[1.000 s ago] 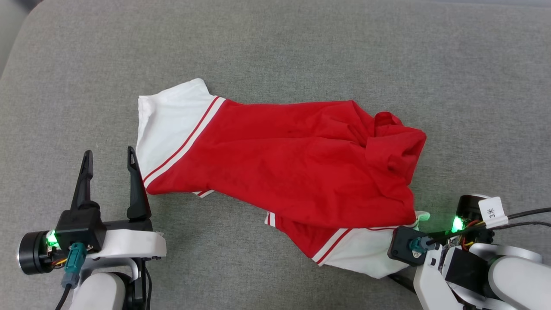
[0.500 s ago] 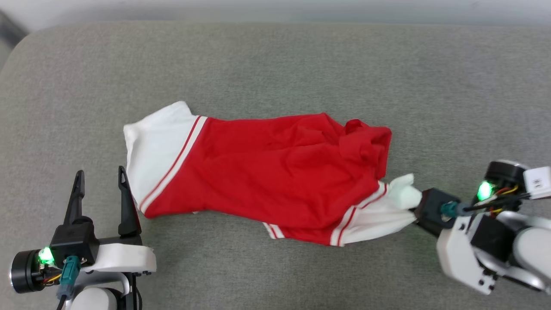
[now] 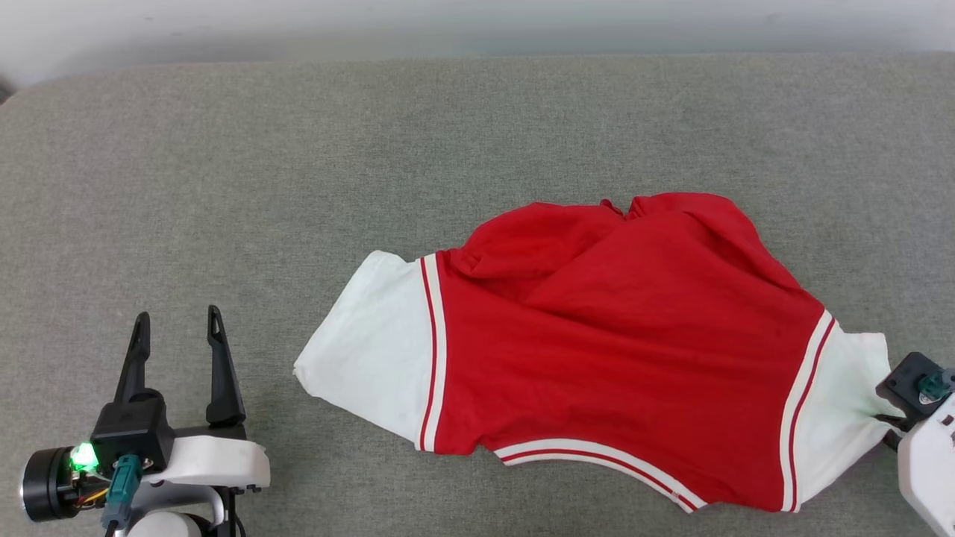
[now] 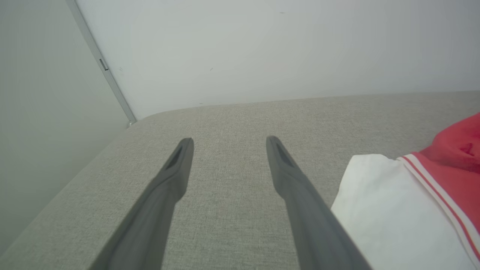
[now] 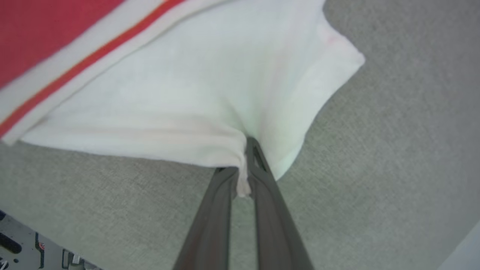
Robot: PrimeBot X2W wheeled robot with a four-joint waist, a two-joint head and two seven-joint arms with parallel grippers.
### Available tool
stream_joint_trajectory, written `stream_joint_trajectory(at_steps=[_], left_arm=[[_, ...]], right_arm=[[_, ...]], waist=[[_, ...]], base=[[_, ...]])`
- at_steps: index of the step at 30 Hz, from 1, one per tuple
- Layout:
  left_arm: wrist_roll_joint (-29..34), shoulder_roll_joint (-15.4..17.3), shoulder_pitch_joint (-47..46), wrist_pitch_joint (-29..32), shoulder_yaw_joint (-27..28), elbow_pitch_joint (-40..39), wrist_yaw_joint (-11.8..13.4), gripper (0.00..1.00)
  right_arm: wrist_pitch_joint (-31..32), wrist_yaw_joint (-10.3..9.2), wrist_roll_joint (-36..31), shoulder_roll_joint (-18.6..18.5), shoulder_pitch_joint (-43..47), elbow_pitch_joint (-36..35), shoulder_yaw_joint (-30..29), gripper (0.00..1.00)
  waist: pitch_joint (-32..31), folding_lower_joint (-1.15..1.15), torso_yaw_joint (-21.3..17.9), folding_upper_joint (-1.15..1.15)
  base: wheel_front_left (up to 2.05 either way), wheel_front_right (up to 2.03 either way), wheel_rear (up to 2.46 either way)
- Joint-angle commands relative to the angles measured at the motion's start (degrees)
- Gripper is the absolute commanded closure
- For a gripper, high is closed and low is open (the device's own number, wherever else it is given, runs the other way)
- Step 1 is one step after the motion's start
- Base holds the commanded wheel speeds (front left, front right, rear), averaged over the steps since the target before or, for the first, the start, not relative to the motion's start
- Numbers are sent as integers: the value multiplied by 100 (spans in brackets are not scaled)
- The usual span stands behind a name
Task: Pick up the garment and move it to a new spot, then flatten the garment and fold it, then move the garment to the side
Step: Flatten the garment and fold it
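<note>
Across the grey cushion [image 3: 224,186], the garment [image 3: 619,343] now lies right of centre, spread wider than a second ago. One white sleeve [image 3: 843,418] is pinched in the right gripper [image 5: 243,176], which has dragged it over. The left gripper [image 3: 177,319] waits wide apart and empty beside the other sleeve. Relocation looks done, with flattening next.

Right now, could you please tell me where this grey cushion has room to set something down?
The grey fabric surface is bare between the pale wall and the white-sleeved red T-shirt, and leftwards to the open left gripper. Crowded at right, where the right gripper pinches a sleeve.
</note>
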Motion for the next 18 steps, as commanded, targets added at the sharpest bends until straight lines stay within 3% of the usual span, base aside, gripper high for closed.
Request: stream_joint_trajectory(at_steps=[1, 2, 3, 4, 10, 14, 16, 17, 18], left_arm=[[34, -24, 40, -14, 16, 30, -27, 0], [50, -26, 60, -14, 31, 61, -34, 0], [67, -27, 83, -14, 50, 95, -50, 0], [77, -30, 102, -14, 66, 125, -62, 0], [134, 14, 204, -14, 97, 276, -143, 0], [92, 129, 201, -14, 157, 350, -244, 0], [96, 284, 70, 5, 158, 407, -365, 0], [144, 501, -144, 191, 109, 421, -498, 0], [174, 580, -214, 298, 94, 418, -547, 0]], right_arm=[[-83, -2, 27, 149, 121, 114, -19, 100], [-200, -3, 0, 254, 162, 205, -68, 100], [-296, -3, -12, 344, 186, 307, -134, 78], [-421, -3, -46, 409, 198, 381, -230, 0], [-985, -4, -275, 512, 450, 607, -851, 0], [-1387, -4, -542, 554, 814, 518, -1691, 0], [-1607, -4, -764, 729, 1184, 300, -2478, 0], [-1802, -5, -1150, 1024, 1607, -63, -3402, 0], [-1867, -4, -1289, 1214, 1763, -225, -3726, 0]], waist=[[-22, 0, 1, 0], [-56, 0, -11, 0], [-99, 0, -28, 0], [-154, 0, -46, 0], [-526, 0, -126, 0], [-760, 0, -205, 0], [-856, 0, -251, 0], [-901, 0, -277, 0], [-912, 0, -285, 0]], base=[[0, 0, 0], [0, 0, 0], [0, 0, 0], [0, 0, 0], [0, 0, 0], [0, 0, 0], [0, 0, 0], [0, 0, 0], [0, 0, 0]])
